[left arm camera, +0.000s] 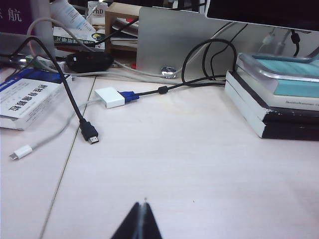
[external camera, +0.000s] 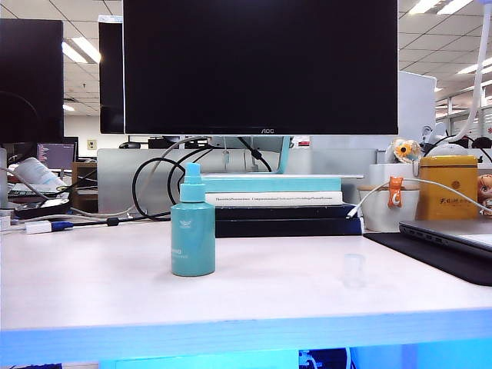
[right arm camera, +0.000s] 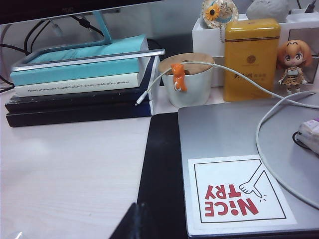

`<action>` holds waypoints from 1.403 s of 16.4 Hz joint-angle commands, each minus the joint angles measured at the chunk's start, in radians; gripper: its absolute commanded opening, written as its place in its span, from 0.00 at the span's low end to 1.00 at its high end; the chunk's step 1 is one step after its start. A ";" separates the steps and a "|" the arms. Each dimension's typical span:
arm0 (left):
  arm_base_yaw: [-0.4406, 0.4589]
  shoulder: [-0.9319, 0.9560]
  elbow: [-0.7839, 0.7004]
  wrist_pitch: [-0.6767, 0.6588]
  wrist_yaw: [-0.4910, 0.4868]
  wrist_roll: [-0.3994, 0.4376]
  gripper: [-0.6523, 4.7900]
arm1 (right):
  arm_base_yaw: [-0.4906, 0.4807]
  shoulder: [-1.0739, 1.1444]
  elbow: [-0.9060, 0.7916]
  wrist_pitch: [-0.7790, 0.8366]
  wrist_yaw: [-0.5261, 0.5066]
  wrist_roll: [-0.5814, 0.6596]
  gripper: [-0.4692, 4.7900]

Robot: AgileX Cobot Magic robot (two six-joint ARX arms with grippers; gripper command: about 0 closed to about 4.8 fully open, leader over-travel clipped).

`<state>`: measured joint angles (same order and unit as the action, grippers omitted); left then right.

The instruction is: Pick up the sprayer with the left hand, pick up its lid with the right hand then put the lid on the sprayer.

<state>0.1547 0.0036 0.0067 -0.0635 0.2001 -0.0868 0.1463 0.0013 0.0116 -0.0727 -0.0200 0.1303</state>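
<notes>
— The sprayer (external camera: 193, 231)? Upright on the bench (external camera: 92, 284), uncapped, in front of the stacked books (external camera: 277, 204).

— And its lid (external camera: 354, 270)?

— I see it standing on the bench well to the sprayer's right, near the laptop (external camera: 450, 234).

— Hands?

— Left hand (left arm camera: 144, 219) clenched over bare bench, grasping nothing. Right hand (right arm camera: 135, 221) likewise clenched, empty, beside the laptop's sticker (right arm camera: 237, 191).
</notes>
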 commanded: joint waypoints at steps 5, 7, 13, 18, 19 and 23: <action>-0.002 -0.002 0.006 0.177 0.183 -0.089 0.11 | 0.001 0.000 -0.005 0.017 -0.001 0.129 0.09; -0.002 -0.002 0.045 0.209 0.119 -0.109 0.11 | 0.001 0.000 0.005 0.018 0.000 0.170 0.09; -0.002 0.223 0.233 0.290 0.154 -0.104 0.11 | 0.002 0.017 0.156 -0.004 0.134 0.222 0.09; -0.011 0.608 0.354 0.524 0.315 -0.033 0.11 | 0.002 0.224 0.274 0.054 0.128 0.198 0.09; -0.016 0.713 0.354 0.638 0.430 0.022 0.11 | 0.002 0.311 0.305 0.118 0.072 0.124 0.09; -0.016 0.936 0.353 0.740 0.633 0.100 0.11 | 0.002 0.518 0.381 0.164 0.012 0.074 0.09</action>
<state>0.1383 0.9028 0.3576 0.6353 0.7574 -0.0143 0.1478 0.4767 0.3775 0.0769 -0.0044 0.2123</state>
